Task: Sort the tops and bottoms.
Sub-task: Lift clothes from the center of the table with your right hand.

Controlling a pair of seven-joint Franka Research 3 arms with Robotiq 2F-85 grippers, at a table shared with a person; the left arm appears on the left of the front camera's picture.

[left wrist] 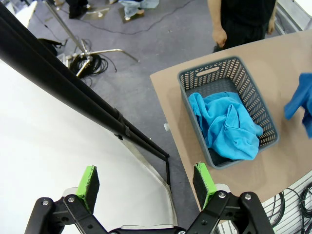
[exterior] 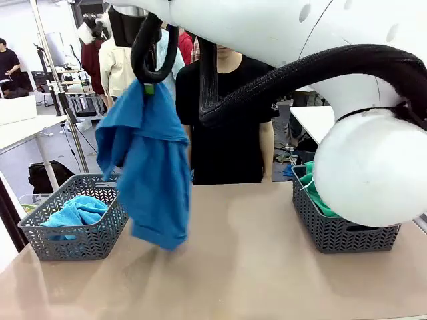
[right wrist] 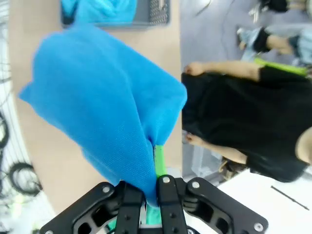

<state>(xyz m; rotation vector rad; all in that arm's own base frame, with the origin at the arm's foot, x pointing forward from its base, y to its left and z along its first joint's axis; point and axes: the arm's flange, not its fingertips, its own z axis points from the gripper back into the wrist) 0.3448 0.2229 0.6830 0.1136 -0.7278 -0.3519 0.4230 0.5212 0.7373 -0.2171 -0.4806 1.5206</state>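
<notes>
Blue top going to the left basket

The right gripper (exterior: pixel 149 87) fingers pinch the medium blue fabric shirt (exterior: pixel 150 167) above the tan surface (exterior: pixel 253 267); best carried fully over the grey plastic basket (exterior: pixel 100 233) holding the turquoise shirt (exterior: pixel 77 212) before release. Left gripper (left wrist: pixel 146 183) fingers stand wide, empty.

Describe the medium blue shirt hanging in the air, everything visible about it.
The medium blue shirt is soft knit-looking fabric, bunched at the top where the right pincer is shut on it. It hangs in loose folds above the table, its lower hem near the surface, contact unclear. It is just right of the left basket. No print or mark shows.
</notes>
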